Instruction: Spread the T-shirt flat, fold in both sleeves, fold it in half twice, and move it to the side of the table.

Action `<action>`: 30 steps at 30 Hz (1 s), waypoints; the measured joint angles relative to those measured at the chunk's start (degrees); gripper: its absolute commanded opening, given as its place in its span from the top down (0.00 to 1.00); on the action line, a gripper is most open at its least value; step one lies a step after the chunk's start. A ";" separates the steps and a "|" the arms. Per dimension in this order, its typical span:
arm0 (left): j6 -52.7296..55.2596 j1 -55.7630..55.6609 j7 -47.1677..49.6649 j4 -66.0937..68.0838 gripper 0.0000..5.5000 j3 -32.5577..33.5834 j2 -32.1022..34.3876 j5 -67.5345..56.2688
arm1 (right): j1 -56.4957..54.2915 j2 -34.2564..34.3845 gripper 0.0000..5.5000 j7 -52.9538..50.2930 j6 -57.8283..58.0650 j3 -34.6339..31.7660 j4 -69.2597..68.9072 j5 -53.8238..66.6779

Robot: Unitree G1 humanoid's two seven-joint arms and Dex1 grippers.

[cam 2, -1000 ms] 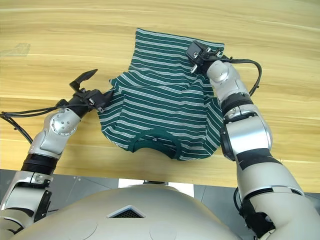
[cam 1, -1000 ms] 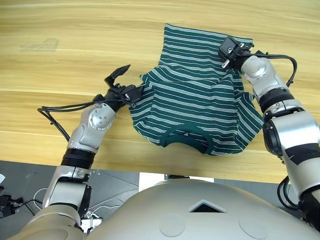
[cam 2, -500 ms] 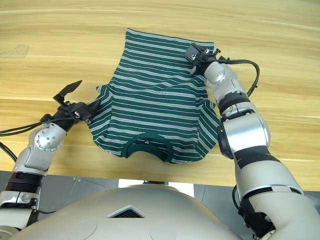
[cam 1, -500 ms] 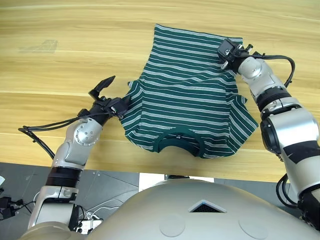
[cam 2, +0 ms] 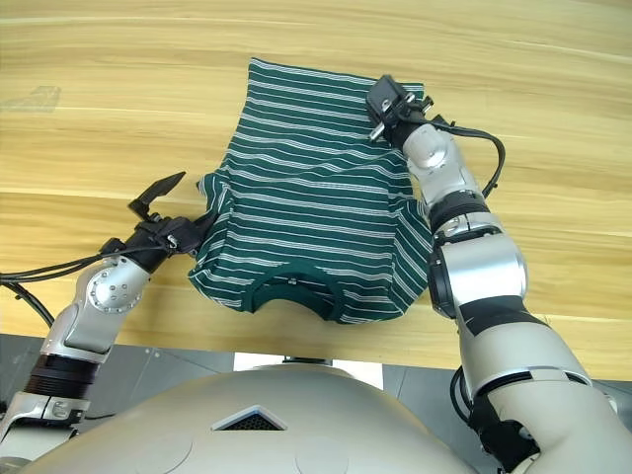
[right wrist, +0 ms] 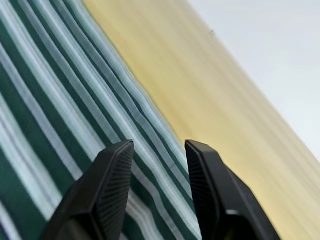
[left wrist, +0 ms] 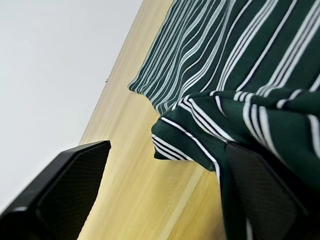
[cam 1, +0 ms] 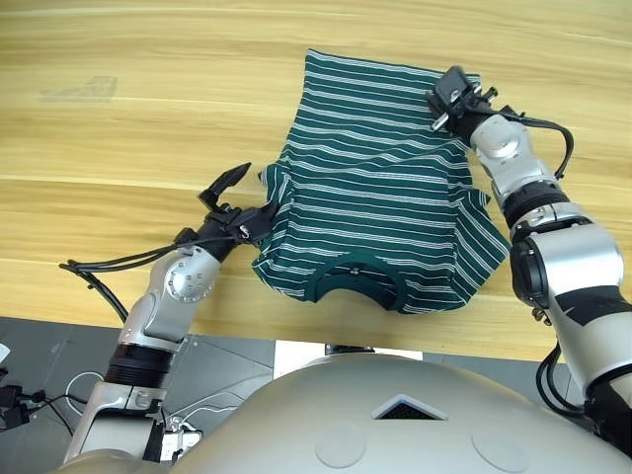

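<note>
Left gripper spread, one finger under the left sleeve; right gripper slightly parted over the far right corner. Shirt sits by the near tabletop edge; I fear the sleeve snagging.

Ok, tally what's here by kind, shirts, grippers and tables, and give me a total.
T-shirt: 1
Grippers: 2 (left gripper, right gripper)
Table: 1
Total: 4
</note>
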 measured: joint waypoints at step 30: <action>8.88 10.00 1.19 -20.11 0.23 34.74 -0.22 -23.91 | 38.44 -14.89 0.65 30.84 28.60 -18.10 -72.68 44.56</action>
